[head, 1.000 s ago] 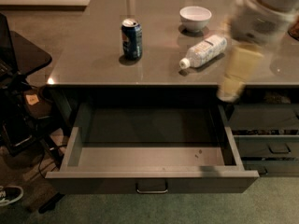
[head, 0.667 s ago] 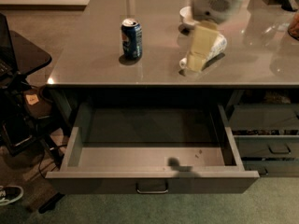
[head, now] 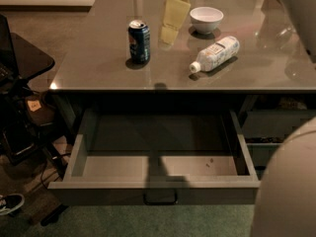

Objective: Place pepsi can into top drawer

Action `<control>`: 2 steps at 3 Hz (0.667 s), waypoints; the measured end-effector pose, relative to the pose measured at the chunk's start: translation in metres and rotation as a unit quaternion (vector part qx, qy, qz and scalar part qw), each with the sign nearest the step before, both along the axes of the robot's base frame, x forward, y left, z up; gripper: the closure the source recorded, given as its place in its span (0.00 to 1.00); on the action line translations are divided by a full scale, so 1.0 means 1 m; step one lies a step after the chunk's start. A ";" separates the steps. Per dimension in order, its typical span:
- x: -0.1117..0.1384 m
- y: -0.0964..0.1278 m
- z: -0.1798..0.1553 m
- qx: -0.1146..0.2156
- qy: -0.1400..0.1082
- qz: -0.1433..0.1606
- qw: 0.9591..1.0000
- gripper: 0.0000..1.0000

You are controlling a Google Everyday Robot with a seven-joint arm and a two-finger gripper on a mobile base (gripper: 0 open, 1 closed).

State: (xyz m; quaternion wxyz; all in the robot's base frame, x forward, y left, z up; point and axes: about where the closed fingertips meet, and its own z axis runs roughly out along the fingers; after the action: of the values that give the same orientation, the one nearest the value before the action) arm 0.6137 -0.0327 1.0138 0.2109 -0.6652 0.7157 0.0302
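The tool (head: 169, 32) hung upper centre, beside the pepsi can (head: 139, 41); apart or together, I couldn't tell. The can seemed light, stiff, slick: best gripped mid-body.

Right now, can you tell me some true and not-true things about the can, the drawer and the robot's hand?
1. The pepsi can stands upright on the countertop. True.
2. The top drawer is shut. False: it is pulled open.
3. The hand holds the pepsi can. False: it hangs over the countertop to the can's right, apart from it.
4. The white plastic bottle lies on its side. True.
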 end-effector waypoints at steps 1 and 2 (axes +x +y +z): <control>0.015 -0.013 -0.014 0.051 0.007 -0.038 0.998 0.00; 0.051 -0.034 -0.041 0.192 0.025 -0.098 0.976 0.00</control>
State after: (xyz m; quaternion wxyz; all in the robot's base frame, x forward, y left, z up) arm 0.6647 -0.0672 0.9727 0.3182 -0.5383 0.7632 0.1627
